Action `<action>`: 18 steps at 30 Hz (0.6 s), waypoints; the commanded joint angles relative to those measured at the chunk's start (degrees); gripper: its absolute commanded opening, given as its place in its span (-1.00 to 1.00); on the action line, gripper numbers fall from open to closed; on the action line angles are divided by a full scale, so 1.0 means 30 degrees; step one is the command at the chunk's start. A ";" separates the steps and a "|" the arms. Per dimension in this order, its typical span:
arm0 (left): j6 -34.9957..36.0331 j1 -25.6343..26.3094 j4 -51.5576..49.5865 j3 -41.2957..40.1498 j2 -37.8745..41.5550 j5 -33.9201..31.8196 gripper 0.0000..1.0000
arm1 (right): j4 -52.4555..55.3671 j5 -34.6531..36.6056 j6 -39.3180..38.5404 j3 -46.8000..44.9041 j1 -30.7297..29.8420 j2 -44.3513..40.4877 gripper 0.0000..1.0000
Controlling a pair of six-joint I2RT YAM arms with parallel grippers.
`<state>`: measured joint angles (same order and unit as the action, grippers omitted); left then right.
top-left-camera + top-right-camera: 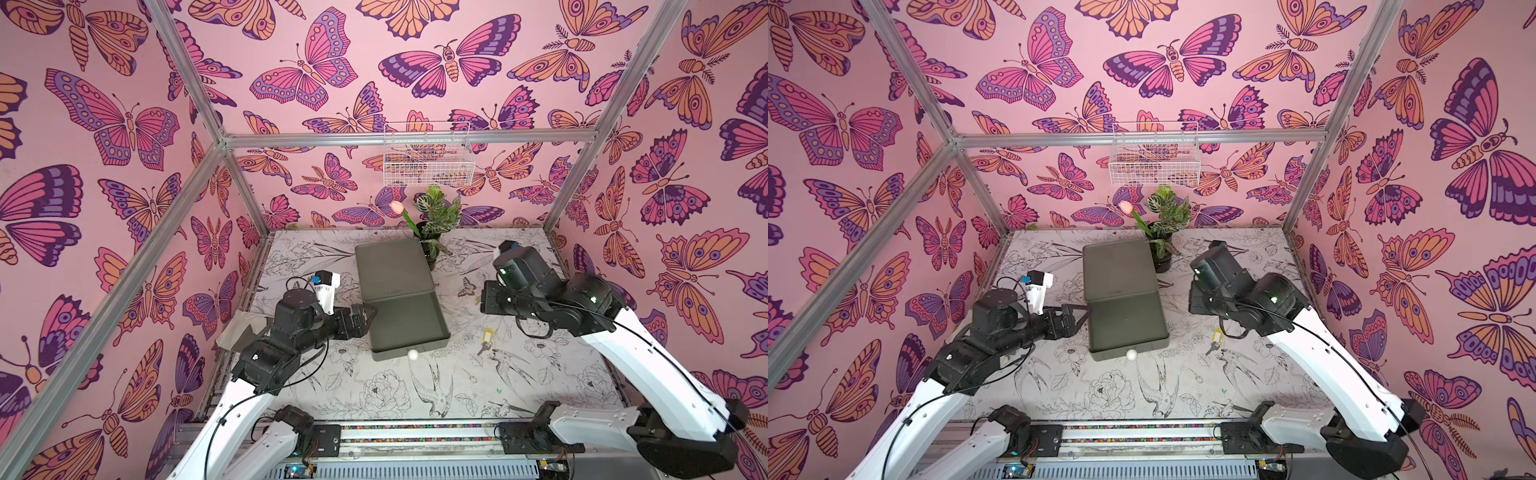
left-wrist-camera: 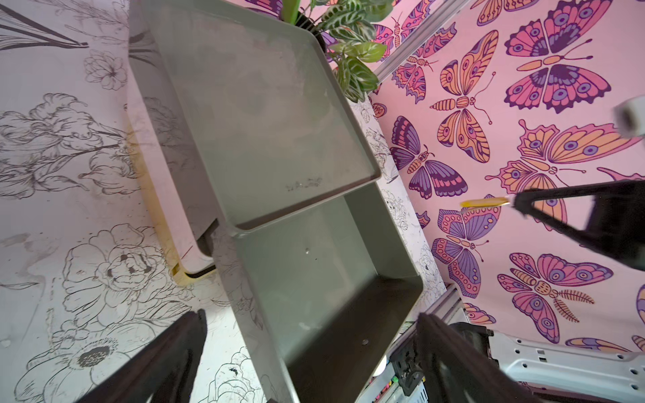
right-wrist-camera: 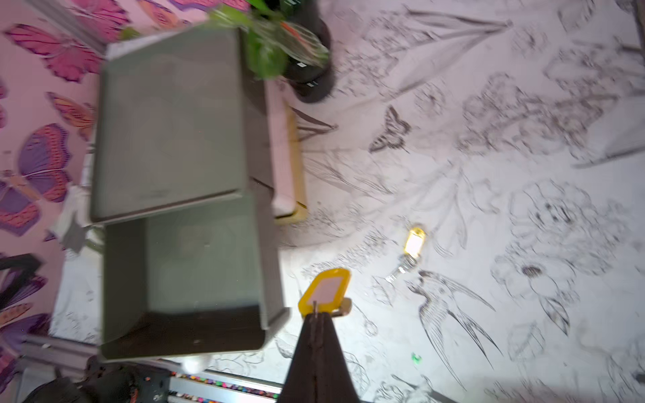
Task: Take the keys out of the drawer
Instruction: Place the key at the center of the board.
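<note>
R claw (image 3: 318, 312): clamped on yellow-tag key (image 3: 326, 289), up off tabletop (image 3: 384, 174), just beside drawer (image 3: 195, 258) front corner.
L claw (image 1: 371, 318): jaws spread wide, nothing in them, at drawer's left wall.
2nd yellow-tag key (image 1: 487, 336): flat on tabletop, right of drawer.

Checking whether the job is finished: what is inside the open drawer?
The drawer shows a bare floor, only tiny specks. Its back part under the cabinet top is hidden.
</note>
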<state>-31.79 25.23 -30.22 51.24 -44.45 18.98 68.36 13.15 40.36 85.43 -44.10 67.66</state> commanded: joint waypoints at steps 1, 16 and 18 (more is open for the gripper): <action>0.0008 0.0470 0.0611 0.0493 -0.0631 0.0818 0.99 | -0.0652 -0.1191 -0.0080 -0.3257 0.1830 -0.1050 -1.00; -0.0322 0.0700 0.0874 0.0674 -0.1597 0.1467 1.00 | -0.4305 -0.3245 0.0441 -1.1985 0.4834 -0.2075 -1.00; -0.0277 0.0700 0.0895 0.0616 -0.1604 0.1472 1.00 | -0.4846 -0.3577 0.0522 -1.2559 0.5121 -0.1932 -1.00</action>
<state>-32.64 27.05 -28.49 51.92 -49.30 22.13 56.88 4.12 40.73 49.12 -29.82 61.60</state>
